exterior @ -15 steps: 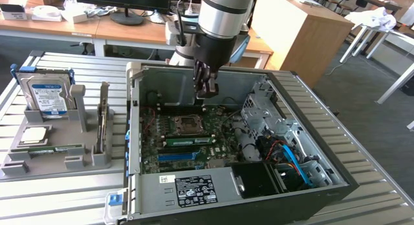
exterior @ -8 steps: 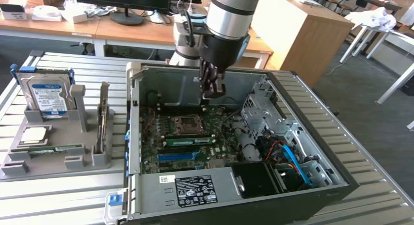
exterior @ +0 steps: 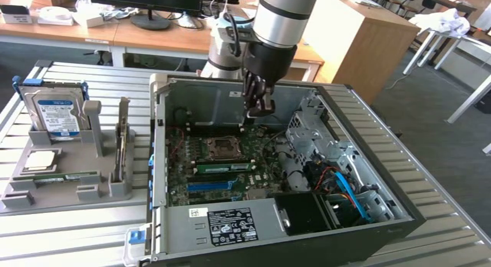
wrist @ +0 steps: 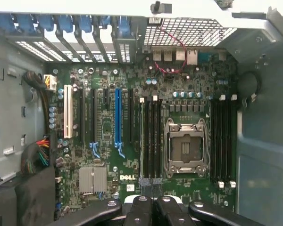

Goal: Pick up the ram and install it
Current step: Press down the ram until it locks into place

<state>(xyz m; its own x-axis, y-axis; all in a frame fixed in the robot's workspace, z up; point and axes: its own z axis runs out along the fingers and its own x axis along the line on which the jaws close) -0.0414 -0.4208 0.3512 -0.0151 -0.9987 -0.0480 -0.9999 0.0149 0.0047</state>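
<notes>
One gripper (exterior: 259,109), fingers together and holding nothing, above the open computer case (exterior: 165,163).

We find the gripper hanging inside the upper part of the case, over the motherboard (exterior: 222,163), with the pads (wrist: 151,207) pressed against each other in the wrist view. Directly below them we see the empty processor socket (wrist: 186,147) with black memory slots (wrist: 151,136) beside it. In the exterior view we note a green stick already seated in a slot near the socket (exterior: 224,166). The ram (exterior: 57,176) lies flat in the grey holder tray (exterior: 92,157) on the exterior view's left, well apart from the gripper, next to the square silver processor (exterior: 40,159) and below the upright hard drive (exterior: 55,114).
</notes>
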